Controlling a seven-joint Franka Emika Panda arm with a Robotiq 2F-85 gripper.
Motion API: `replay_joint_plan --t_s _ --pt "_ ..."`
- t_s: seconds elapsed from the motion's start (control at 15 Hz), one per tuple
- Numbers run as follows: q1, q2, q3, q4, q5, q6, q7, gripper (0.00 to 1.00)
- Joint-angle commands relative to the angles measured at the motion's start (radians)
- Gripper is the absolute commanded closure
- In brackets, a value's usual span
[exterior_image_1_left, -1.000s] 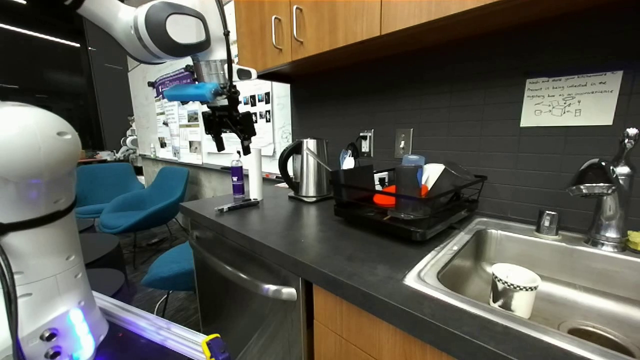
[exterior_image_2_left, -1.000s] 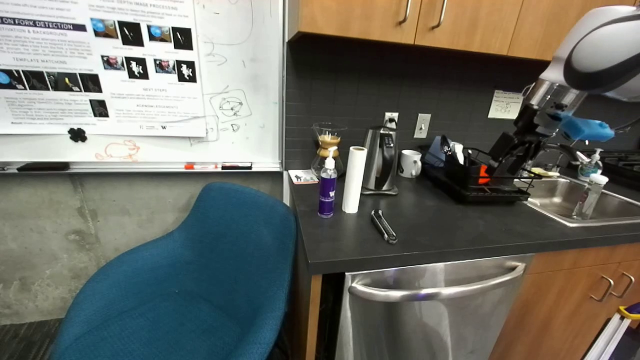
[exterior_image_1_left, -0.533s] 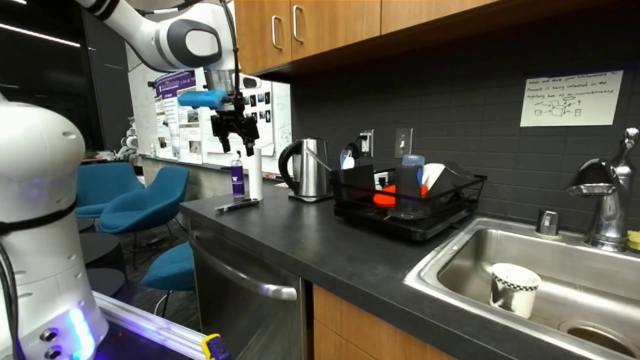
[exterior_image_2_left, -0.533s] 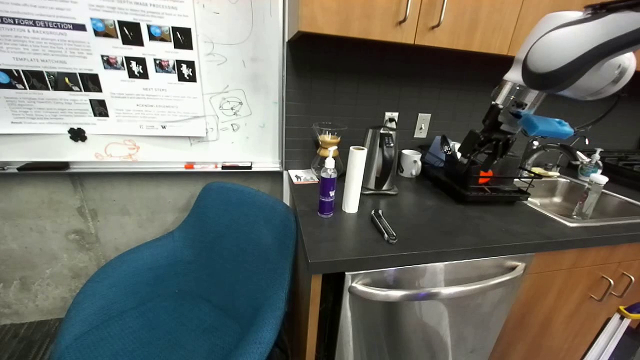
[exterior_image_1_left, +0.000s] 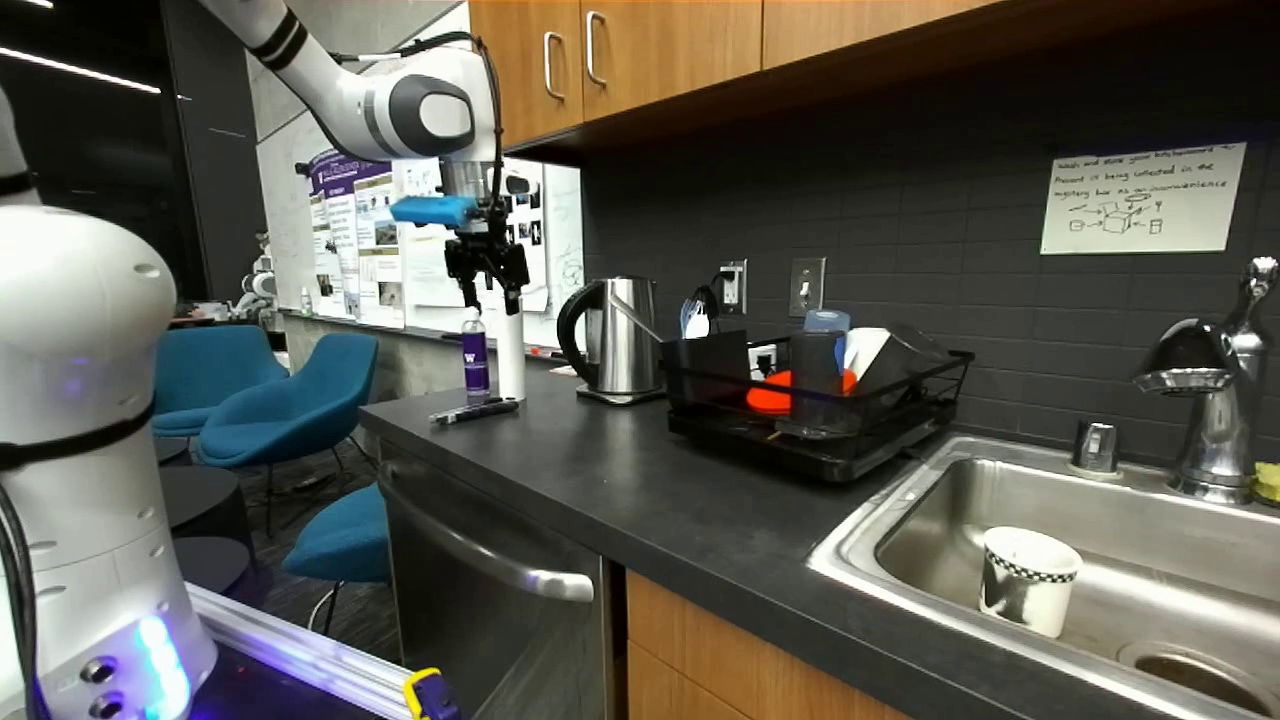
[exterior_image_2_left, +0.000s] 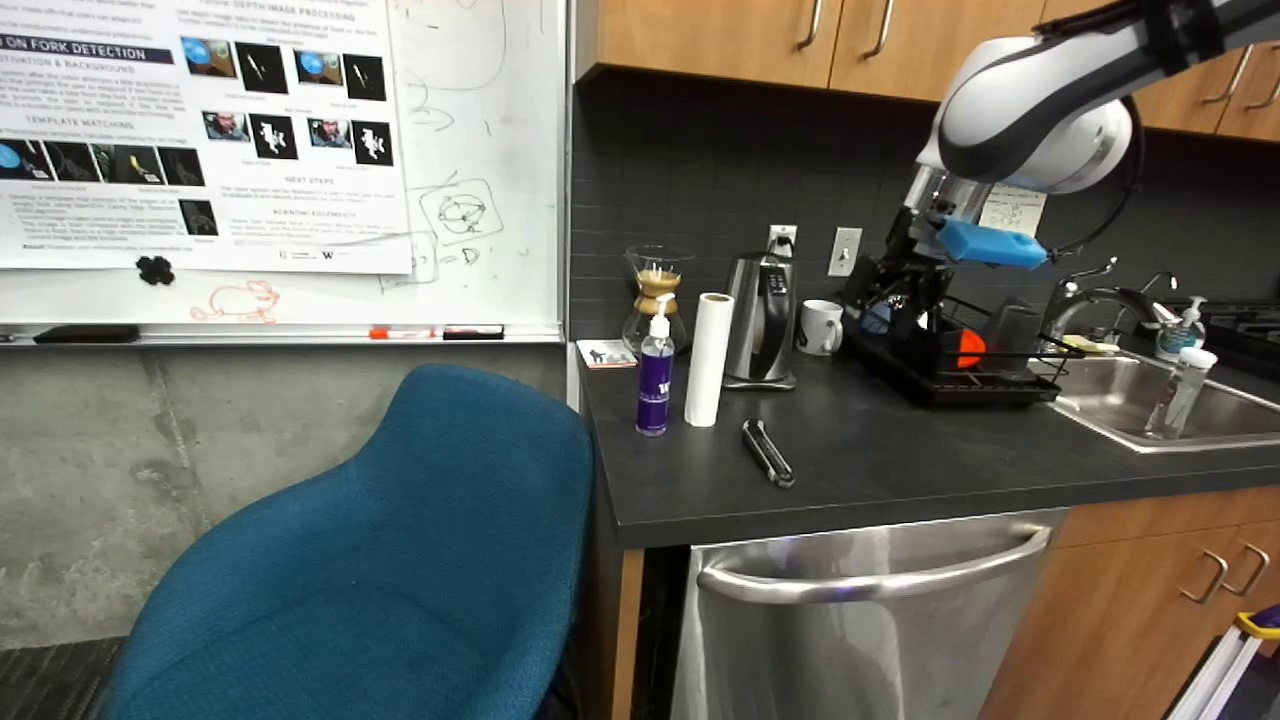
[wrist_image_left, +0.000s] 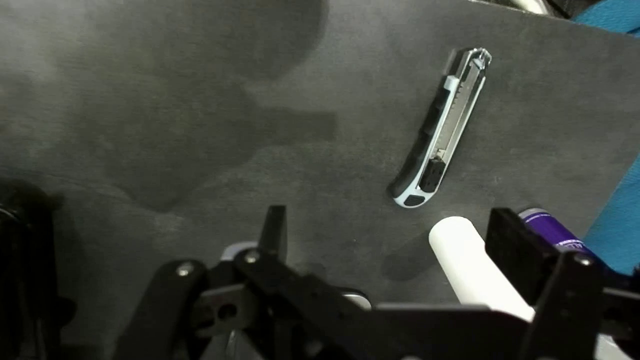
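My gripper (wrist_image_left: 389, 222) stands wide open, its fingers apart with nothing held between them. In both exterior views the gripper (exterior_image_1_left: 492, 300) hangs fingers-down, well above the dark counter. A utility knife with a grey-white body (wrist_image_left: 452, 130) lies flat on the counter, ahead of the fingertips in the wrist view. Between the jaws in that picture, but lower down, shows an upright white roll (wrist_image_left: 472, 265). Beside the roll stands a purple-labelled spray bottle (exterior_image_2_left: 654, 385), partly hidden behind the right finger in the wrist view. The steel kettle (exterior_image_2_left: 757, 320) is just behind these.
A black dish rack (exterior_image_1_left: 745, 440) with an orange-red item and dark containers sits between kettle and sink (exterior_image_1_left: 850, 540). A checkered-rim cup (exterior_image_1_left: 1030, 585) rests in the sink. Wooden cabinets (exterior_image_1_left: 660, 40) overhang the counter. A white mug (exterior_image_2_left: 820, 328) and glass coffee maker (exterior_image_2_left: 657, 300) flank the kettle.
The arm has travelled toward the kettle end of the counter, leftward in an exterior view. The jaws have stayed open; the counter items have not moved.
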Motion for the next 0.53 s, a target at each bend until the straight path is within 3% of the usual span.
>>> replay_joint_plan --t_s 0.0,0.47 --pt "0.012 0.122 0.036 0.11 0.007 0.006 0.075 0.0" --pt "0.016 0.27 0.097 0.228 -0.047 -0.028 0.303 0.0"
